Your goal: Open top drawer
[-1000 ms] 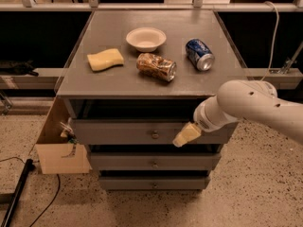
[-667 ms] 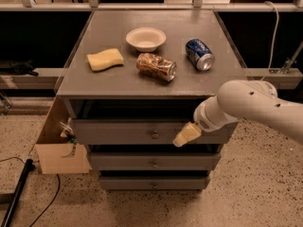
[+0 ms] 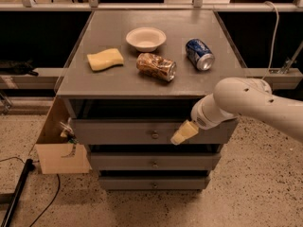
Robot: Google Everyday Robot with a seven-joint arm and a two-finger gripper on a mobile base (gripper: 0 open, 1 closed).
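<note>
Your arm's moving vs the frame 1 s ago: your arm and gripper (image 3: 183,132) have shifted slightly. The gripper's hanging in front of the top drawer (image 3: 118,131), just right of its round knob (image 3: 155,135) and not on it. It's open; can't tell whether it's touching the front. That drawer's lying directly under the grey cabinet top (image 3: 142,86), w/ a dark gap above it, and its front is looking wider than the two drawer fronts (image 3: 128,161) below. Up top you're seeing a white bowl (image 3: 146,38), yellow sponge (image 3: 105,59), crumpled can (image 3: 156,66) and a blue soda can (image 3: 199,54) lying on its side. A cardboard box (image 3: 61,148) is sitting at the cabinet's left.
</note>
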